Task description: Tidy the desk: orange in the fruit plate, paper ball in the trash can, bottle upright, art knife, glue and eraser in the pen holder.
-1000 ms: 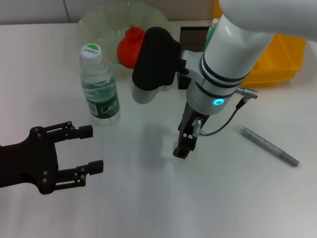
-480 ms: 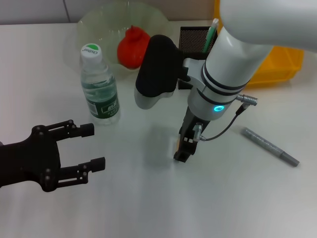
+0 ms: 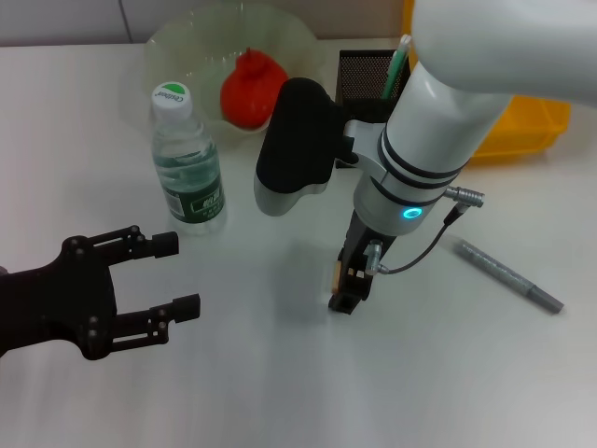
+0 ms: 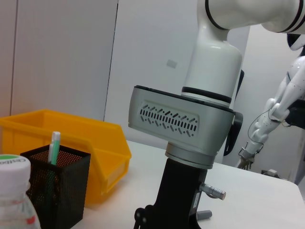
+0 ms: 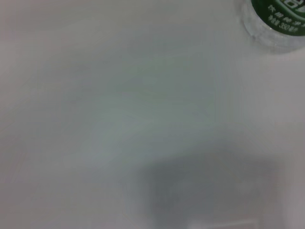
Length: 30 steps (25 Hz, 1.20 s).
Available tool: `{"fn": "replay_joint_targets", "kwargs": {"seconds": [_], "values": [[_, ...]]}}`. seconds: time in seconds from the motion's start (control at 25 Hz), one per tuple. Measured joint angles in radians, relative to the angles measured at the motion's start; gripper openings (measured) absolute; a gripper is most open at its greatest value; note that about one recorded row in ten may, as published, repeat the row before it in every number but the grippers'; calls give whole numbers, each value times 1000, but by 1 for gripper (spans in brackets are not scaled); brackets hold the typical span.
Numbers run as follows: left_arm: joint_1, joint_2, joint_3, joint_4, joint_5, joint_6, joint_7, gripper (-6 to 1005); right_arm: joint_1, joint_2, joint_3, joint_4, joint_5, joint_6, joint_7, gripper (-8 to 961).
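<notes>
My right gripper point(image 3: 346, 289) points down at mid-table, part open around a small tan block, the eraser point(image 3: 335, 276). The bottle point(image 3: 187, 159) stands upright at the back left, and its green label point(image 5: 275, 19) shows in the right wrist view. The orange point(image 3: 249, 88) lies in the clear fruit plate point(image 3: 187, 42). A green-white stick stands in the black mesh pen holder point(image 3: 366, 73). The grey art knife point(image 3: 508, 275) lies flat on the table to the right. My left gripper point(image 3: 166, 276) hovers open at the front left with nothing in it. The paper ball and the trash can are out of view.
A yellow bin point(image 3: 522, 126) sits at the back right behind the pen holder. The left wrist view shows the right arm's wrist point(image 4: 183, 124), the pen holder point(image 4: 57, 186) and the yellow bin point(image 4: 81, 143) beyond it.
My right arm has shifted slightly to the right and forward, and the tan block between its fingers shows more clearly. The left gripper has barely moved.
</notes>
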Motion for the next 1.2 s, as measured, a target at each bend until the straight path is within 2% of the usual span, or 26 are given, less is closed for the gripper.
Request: {"fn": "replay_joint_targets", "kwargs": {"seconds": [0.36, 0.48, 0.52, 0.56, 0.6, 0.72, 0.76, 0.8, 0.88, 1.0, 1.2], "values": [[3, 0, -9, -1, 0, -3, 0, 757, -9, 0, 9, -20, -5, -13, 10, 514], [7, 0, -13, -1, 0, -3, 0, 757, -16, -3, 17, -47, -10, -28, 21, 447], [8, 0, -13, -1, 0, -3, 0, 757, -23, -6, 33, -71, -19, -45, 27, 425], [9, 0, -14, -1, 0, -3, 0, 757, -54, -7, 100, -146, -63, -79, 31, 403], [9, 0, -14, -1, 0, -3, 0, 757, -54, -7, 100, -146, -63, -79, 31, 403], [10, 3, -14, -9, 0, -2, 6, 756, -124, -6, 225, -308, -164, -124, 40, 401], [10, 3, -16, -11, 0, -2, 9, 756, -167, -7, 295, -411, -216, -133, 54, 401], [10, 3, -16, -11, 0, -2, 9, 756, -167, -7, 295, -411, -216, -133, 54, 403], [9, 2, -22, -12, 1, -2, 20, 756, -205, -8, 367, -500, -253, -126, 62, 408], [8, 2, -23, -14, 1, -2, 23, 756, -244, -9, 442, -563, -267, -84, 61, 416], [6, 0, -23, -15, 2, -1, 23, 756, -283, -10, 468, -557, -311, 6, 54, 428]]}}
